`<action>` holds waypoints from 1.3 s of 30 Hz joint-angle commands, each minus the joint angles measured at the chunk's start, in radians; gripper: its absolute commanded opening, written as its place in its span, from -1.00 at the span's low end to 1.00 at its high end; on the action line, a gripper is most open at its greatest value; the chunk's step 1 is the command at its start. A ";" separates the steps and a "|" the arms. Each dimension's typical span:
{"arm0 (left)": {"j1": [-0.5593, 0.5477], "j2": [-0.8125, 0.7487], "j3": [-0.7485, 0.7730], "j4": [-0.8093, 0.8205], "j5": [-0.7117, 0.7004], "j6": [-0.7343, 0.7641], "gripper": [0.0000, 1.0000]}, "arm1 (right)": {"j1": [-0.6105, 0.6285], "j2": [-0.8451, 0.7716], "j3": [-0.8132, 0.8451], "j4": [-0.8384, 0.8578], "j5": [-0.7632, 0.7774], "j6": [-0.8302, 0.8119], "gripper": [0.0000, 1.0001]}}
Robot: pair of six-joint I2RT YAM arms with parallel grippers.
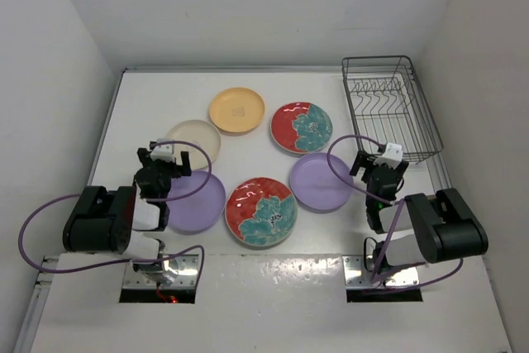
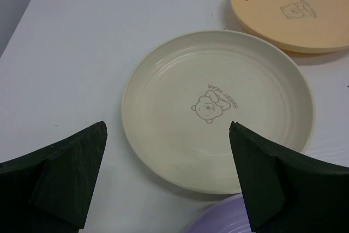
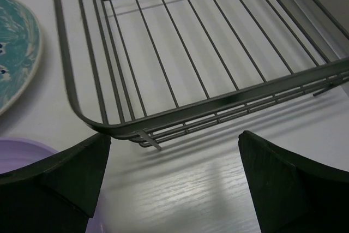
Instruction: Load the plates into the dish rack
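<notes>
Several plates lie flat on the white table: an orange-yellow plate, a cream plate, two red plates with teal flowers, and two lilac plates. The dark wire dish rack stands at the back right with nothing in it. My left gripper hovers open over the near edge of the cream plate. Just short of the rack's near rim, my right gripper is open with only bare table between its fingers.
White walls close in the table on the left, back and right. The rack sits close to the right wall. A purple cable loops from each arm. In the right wrist view a red-and-teal plate and a lilac plate lie left of the rack.
</notes>
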 commanded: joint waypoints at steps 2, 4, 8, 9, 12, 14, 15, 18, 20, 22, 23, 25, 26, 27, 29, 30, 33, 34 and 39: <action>0.001 0.001 0.017 0.051 -0.002 -0.017 0.98 | 0.033 -0.080 -0.121 0.076 -0.038 -0.070 1.00; -0.010 0.001 0.017 0.051 -0.011 -0.017 0.98 | 0.074 -0.149 -0.132 0.041 -0.047 -0.104 1.00; 0.002 -0.028 -0.007 0.107 0.021 -0.008 0.98 | 0.171 -0.358 -0.080 -0.261 -0.126 -0.178 1.00; 0.013 -0.059 -0.007 0.072 0.044 -0.008 0.98 | 0.201 -0.449 -0.060 -0.366 -0.149 -0.184 1.00; 0.013 -0.185 -0.007 -0.038 0.060 -0.017 0.98 | 0.281 -0.520 -0.039 -0.517 -0.196 -0.245 1.00; 0.004 -0.281 0.005 -0.146 0.047 -0.017 0.98 | 0.330 -0.576 -0.001 -0.618 -0.209 -0.319 1.00; 0.004 -0.311 0.023 -0.209 0.032 -0.017 0.98 | 0.361 -0.582 0.009 -0.646 -0.208 -0.360 1.00; -0.042 -0.364 0.155 -0.533 -0.064 -0.051 0.98 | 0.392 -0.602 0.068 -0.766 -0.197 -0.415 1.00; -0.054 -0.365 0.244 -0.703 -0.060 -0.045 0.98 | 0.396 -0.590 0.104 -0.861 -0.214 -0.425 1.00; -0.065 -0.410 0.281 -0.771 -0.010 0.038 0.98 | 0.401 -0.584 0.168 -0.962 -0.240 -0.407 1.00; -0.065 -0.430 0.299 -0.808 0.026 0.063 0.98 | 0.399 -0.579 0.258 -0.993 -0.234 -0.311 1.00; -0.076 -0.484 0.384 -0.949 0.064 0.151 0.98 | 0.392 -0.585 0.326 -1.125 -0.162 -0.014 1.00; -0.076 -0.484 0.417 -1.000 0.114 0.194 0.98 | 0.386 -0.593 0.407 -1.165 -0.129 0.048 1.00; -0.076 -0.484 0.509 -1.134 0.133 0.243 0.98 | 0.358 -0.599 0.420 -1.218 -0.157 0.155 1.00; -0.088 -0.434 0.609 -1.259 0.106 0.262 0.98 | 0.300 -0.604 0.437 -1.228 -0.270 0.193 0.95; -0.088 -0.415 0.697 -1.385 0.106 0.249 0.98 | 0.287 -0.601 0.440 -1.260 -0.297 0.215 0.90; -0.088 -0.392 0.788 -1.608 0.193 0.258 0.98 | 0.211 -0.558 0.467 -1.402 -0.269 0.458 0.61; -0.088 -0.382 0.799 -1.652 0.211 0.258 0.98 | 0.195 -0.545 0.467 -1.453 -0.271 0.525 0.54; -0.098 -0.313 0.873 -1.902 0.310 0.265 0.90 | 0.117 -0.495 0.382 -1.495 -0.236 0.693 0.34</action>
